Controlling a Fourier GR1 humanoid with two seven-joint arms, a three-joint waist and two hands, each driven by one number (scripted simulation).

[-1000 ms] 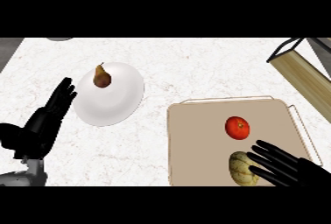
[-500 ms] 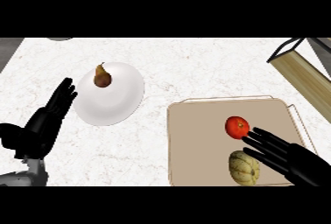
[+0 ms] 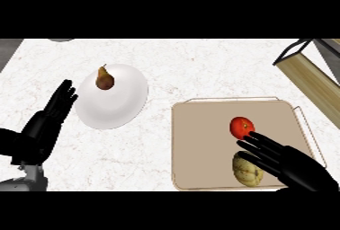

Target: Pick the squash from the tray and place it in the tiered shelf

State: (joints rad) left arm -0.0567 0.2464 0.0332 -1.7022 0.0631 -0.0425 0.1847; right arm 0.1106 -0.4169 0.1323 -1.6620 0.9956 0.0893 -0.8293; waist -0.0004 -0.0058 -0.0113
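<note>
inside tray — squash, tomato under spread right hand; pear on plate

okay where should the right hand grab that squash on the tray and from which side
Probably from above, fingers and thumb across the squash's rounded middle. It lies low on the tray, near the front rim, with the tomato just behind. The right hand hovers over it, open.

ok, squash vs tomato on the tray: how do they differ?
The squash is tan, ribbed and larger; the tomato is red, smooth and smaller. The right hand partly covers the squash, while the tomato shows nearly whole. Both lie on the tray.
</note>
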